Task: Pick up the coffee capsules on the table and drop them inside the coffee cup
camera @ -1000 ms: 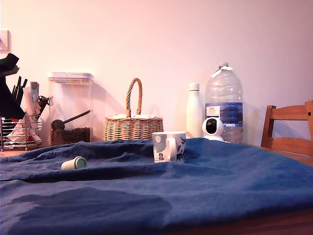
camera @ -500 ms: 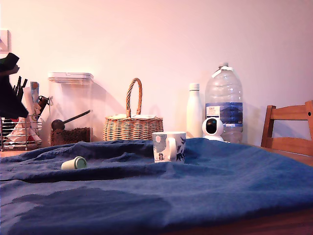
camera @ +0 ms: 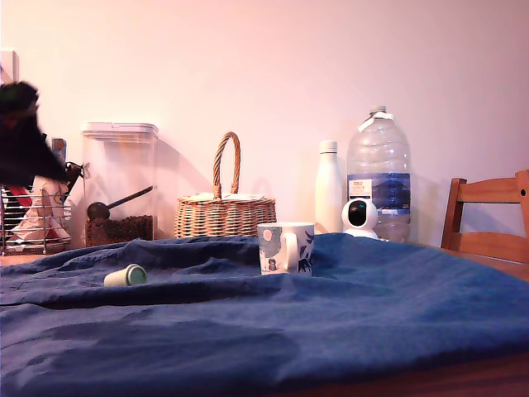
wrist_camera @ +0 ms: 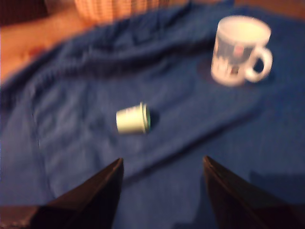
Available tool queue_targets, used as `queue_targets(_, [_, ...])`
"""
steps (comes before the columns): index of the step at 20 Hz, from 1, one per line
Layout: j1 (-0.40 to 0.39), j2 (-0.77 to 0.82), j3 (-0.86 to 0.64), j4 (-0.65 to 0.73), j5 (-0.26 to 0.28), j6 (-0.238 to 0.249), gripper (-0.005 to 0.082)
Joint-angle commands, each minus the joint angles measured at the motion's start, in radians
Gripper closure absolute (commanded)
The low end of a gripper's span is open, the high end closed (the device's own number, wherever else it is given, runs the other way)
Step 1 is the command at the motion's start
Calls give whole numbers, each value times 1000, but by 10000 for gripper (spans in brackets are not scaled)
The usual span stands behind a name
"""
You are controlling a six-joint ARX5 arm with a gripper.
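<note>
Across the blue-clothed counter [camera: 372, 331], lying sideways at frame left: pale green capsule [camera: 126, 275]; standing mid-frame: coffee cup [camera: 285, 247]; hovering empty in the wrist view: claw [wrist_camera: 162, 167], spread.

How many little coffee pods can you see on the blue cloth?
1. A pale green pod lies on its side on the blue cloth, to the exterior view's left of the mug. Another may be hidden inside the mug or in the folds.
</note>
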Motion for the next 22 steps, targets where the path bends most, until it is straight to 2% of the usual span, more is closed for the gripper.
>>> queue_targets(1, [3, 24, -23, 66, 15, 17, 284])
queue_targets(6, [29, 98, -70, 204, 89, 17, 267])
queue_targets(10, [51, 187, -70, 312, 106, 39, 247])
queue_targets(22, [72, 503, -70, 659, 121, 42, 247])
